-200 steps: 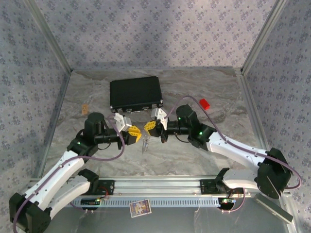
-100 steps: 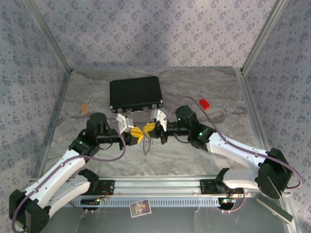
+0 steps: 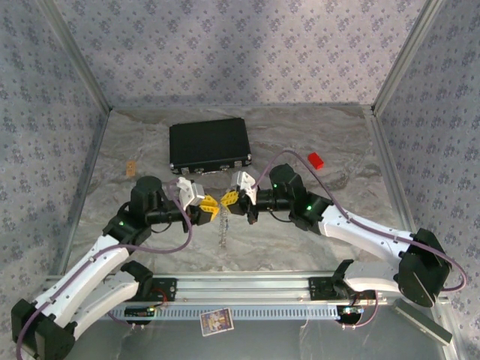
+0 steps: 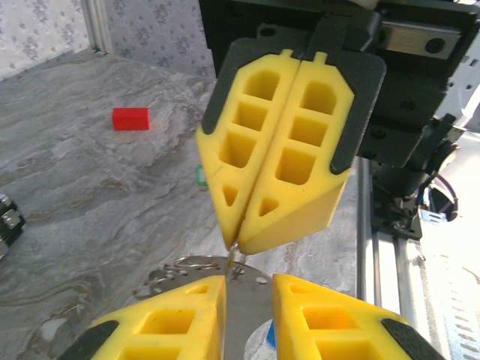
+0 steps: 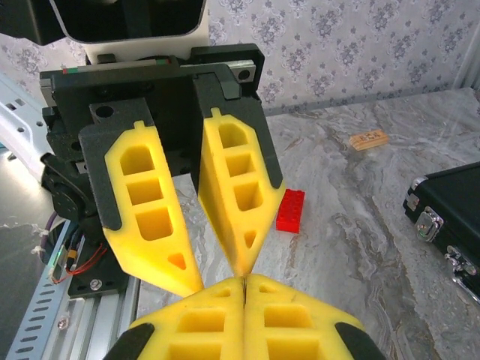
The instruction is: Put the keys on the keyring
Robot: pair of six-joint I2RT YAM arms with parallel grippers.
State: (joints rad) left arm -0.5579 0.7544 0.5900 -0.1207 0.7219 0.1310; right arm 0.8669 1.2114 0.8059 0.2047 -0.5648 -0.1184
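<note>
My left gripper (image 3: 211, 208) (image 4: 249, 279) is open and empty; a bit of a blue key head (image 4: 268, 335) shows under it. Tip to tip with it, my right gripper (image 3: 227, 199) (image 5: 245, 279) is pressed shut on the thin metal of the keyring (image 4: 180, 268), whose flat patterned plate hangs just in front of my left fingers. The plate (image 3: 222, 229) hangs below both grippers. A small pale green key head (image 4: 201, 175) lies on the table behind the right gripper. The keyring's pale loop is hidden.
A black case (image 3: 209, 144) (image 5: 450, 217) sits behind the grippers. A red block (image 3: 316, 160) (image 4: 131, 118) (image 5: 289, 211) lies to the back right, and a small tan block (image 3: 131, 168) (image 5: 367, 139) to the back left. The metal rail (image 3: 247, 285) runs along the near edge.
My left gripper moved in toward the right gripper, then eased back slightly. The hanging plate shifted a little beneath them. The right arm has barely moved.
</note>
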